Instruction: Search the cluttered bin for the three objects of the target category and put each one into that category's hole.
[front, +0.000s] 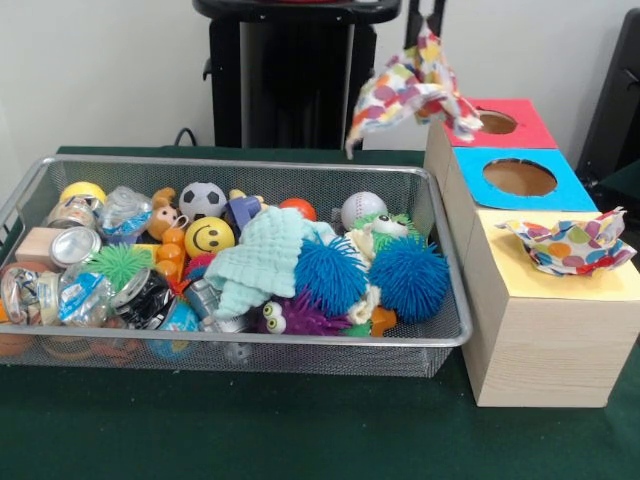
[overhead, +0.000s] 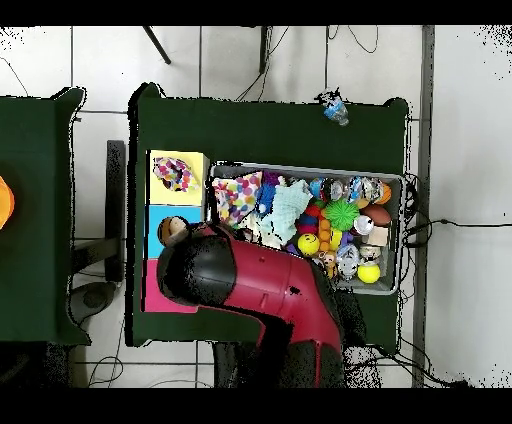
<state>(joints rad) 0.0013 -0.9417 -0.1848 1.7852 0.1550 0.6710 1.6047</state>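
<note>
Front view. You have the gripper at the top edge, pinched on a polka-dot cloth that hangs free in the air; only the finger tips show. The cloth dangles above the gap between the wire bin and the wooden box, beside the red panel's hole. The blue panel's hole is uncovered. A second polka-dot cloth lies crumpled on the yellow panel. A mint cloth rests on the bin's clutter, next to two blue spiky balls.

Overhead view. You see the red arm covering the red panel and part of the blue one. The lifted cloth shows at the bin's box-side end. Bare green table surrounds the bin.
</note>
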